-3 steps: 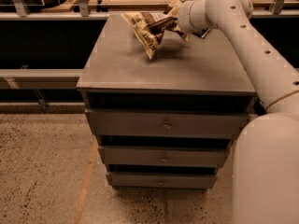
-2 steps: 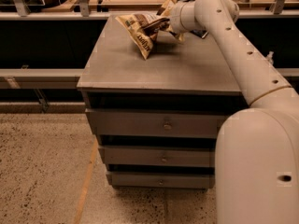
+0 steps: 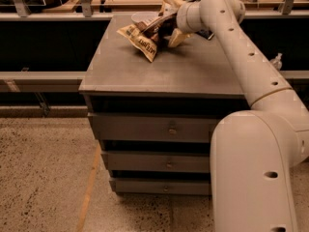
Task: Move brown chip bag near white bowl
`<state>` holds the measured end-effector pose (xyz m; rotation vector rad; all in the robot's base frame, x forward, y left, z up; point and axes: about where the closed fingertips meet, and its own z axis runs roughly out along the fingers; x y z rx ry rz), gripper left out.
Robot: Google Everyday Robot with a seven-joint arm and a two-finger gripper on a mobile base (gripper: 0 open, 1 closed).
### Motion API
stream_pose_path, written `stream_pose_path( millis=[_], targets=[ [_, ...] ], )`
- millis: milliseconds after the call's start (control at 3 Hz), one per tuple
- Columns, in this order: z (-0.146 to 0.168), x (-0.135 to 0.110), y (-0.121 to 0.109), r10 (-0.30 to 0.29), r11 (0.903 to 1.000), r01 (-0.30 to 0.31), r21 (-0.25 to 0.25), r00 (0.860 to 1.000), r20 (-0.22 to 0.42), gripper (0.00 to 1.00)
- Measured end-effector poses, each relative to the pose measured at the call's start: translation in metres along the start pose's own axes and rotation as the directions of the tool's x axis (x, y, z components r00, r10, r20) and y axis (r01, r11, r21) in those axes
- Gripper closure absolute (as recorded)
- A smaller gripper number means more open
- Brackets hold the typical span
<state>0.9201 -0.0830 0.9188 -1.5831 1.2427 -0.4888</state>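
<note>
Releasing the brown chip bag (image 3: 143, 38) gently is the job now: the gripper (image 3: 165, 29), at the far side of the cabinet top (image 3: 159, 74), has its fingers spread wide at the bag's right end, and the bag is tilted, its near corner low over the surface. The white bowl (image 3: 144, 17) sits just behind it at the far edge, partly hidden by foil. I judge the bag should go down just on the near side of the bowl without sweeping into it, since the bowl could slide off the far edge; pull away only once the foil rests. Against a second ago, bag and wrist have shifted slightly left, and the bowl's rim now shows above the bag
</note>
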Motion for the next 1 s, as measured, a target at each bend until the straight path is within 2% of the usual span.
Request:
stream_pose_path(
  millis=[333, 667, 1000],
  targets=[
    [-0.029, 0.014, -0.013, 0.096, 0.9953, -0.096, -0.014, 0.995, -0.025, 0.00],
    [-0.085, 0.047, -0.035, 0.247, 0.9686, -0.245, 0.044, 0.967, -0.060, 0.00],
    [-0.144, 0.090, -0.054, 0.320, 0.9444, -0.295, 0.144, 0.927, -0.194, 0.00]
  ],
)
